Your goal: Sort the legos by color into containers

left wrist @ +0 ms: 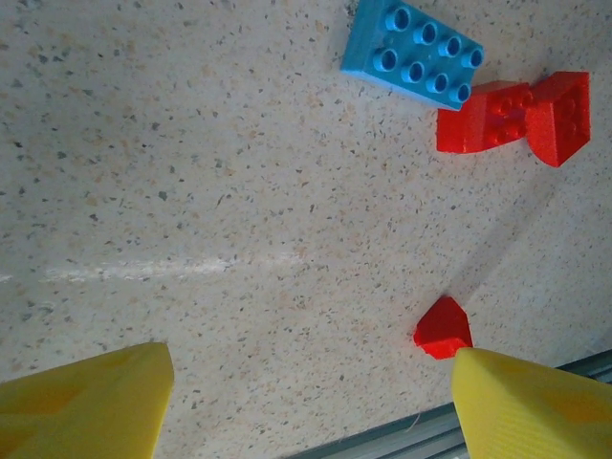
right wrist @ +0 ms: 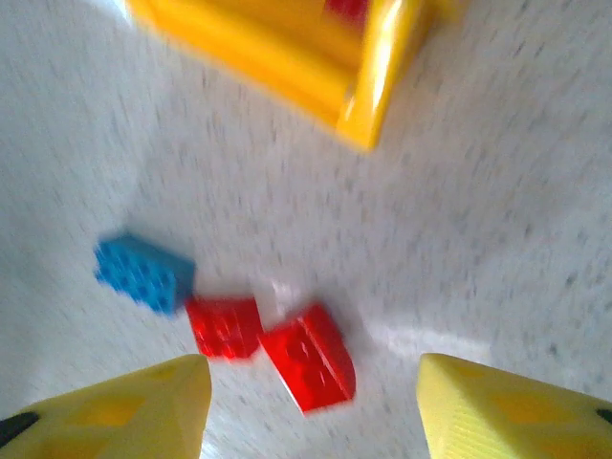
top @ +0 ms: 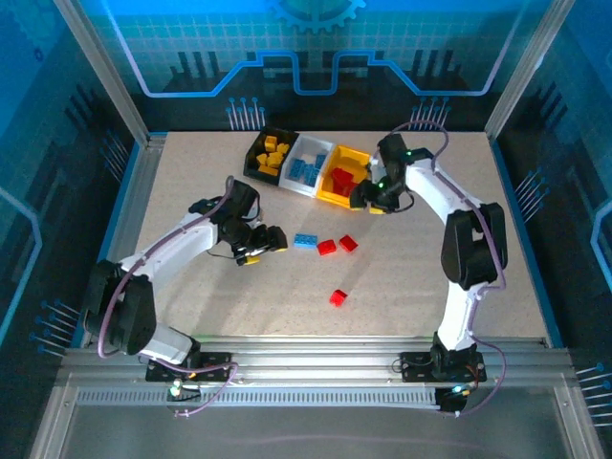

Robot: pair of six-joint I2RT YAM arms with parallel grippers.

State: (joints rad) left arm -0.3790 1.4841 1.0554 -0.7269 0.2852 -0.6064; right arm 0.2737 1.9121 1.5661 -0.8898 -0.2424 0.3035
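Left arm (top: 182,239): reaches from its base over the speckled beige desk (top: 191,316), elbow bent, wrist turned toward the desk's centre. Left tool (left wrist: 311,411): two yellow plastic wedge fingers (left wrist: 86,402) spread wide, with nothing between them, above bare desk.

Ahead of the left tool lies a light blue plastic brick (left wrist: 413,53), rectangular, glossy, with eight round studs facing up. Just beside it are two red plastic bricks (left wrist: 483,120), studded, with sloped faces, meeting at a corner in the wrist view. A single red plastic brick (left wrist: 443,328) sits near one fingertip in the wrist view, well apart from the others.

Right arm (top: 435,191): upper link steep, forearm stretched far forward, wrist folded back toward the centre. Right tool (right wrist: 311,411): yellow fingers apart and empty. The wrist picture is blurred. The blue and red bricks lie ahead of this tool.

Yellow-orange plastic bin (top: 328,196): smooth-walled and open-topped, just beside the right tool, holding red bricks (top: 346,180). Joined to it in a row running away from that tool are a white plastic bin (top: 323,148) holding light blue bricks (top: 306,170), then a black plastic bin (top: 252,158) holding yellow-orange bricks (top: 273,153).
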